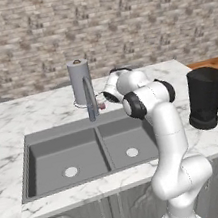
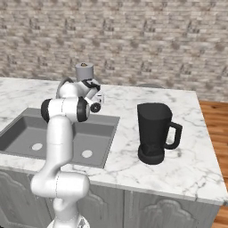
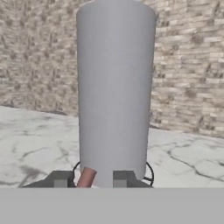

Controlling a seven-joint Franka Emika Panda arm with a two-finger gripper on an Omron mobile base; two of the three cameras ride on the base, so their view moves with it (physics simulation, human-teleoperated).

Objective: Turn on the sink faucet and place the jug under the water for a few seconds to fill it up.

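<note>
The claw (image 3: 91, 178) sits a little open around the small reddish lever (image 3: 86, 177) of the thin grey metal faucet (image 1: 89, 101). It could slip and bump the grey paper roll (image 3: 116, 87) just behind. The tall black jug (image 2: 153, 132) waits on the white marble worktop (image 2: 187, 164), well away from the grey sink (image 1: 49, 162).

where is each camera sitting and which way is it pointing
Left base view: behind the arm's left, facing the grey double-basin sink; white arm rises lower right.
Right base view: behind its right, same counter; arm lower left.
Hand view: on the hand, facing the grey paper-towel roll; gripper tips at bottom.
Both base views share the tall black jug.
</note>
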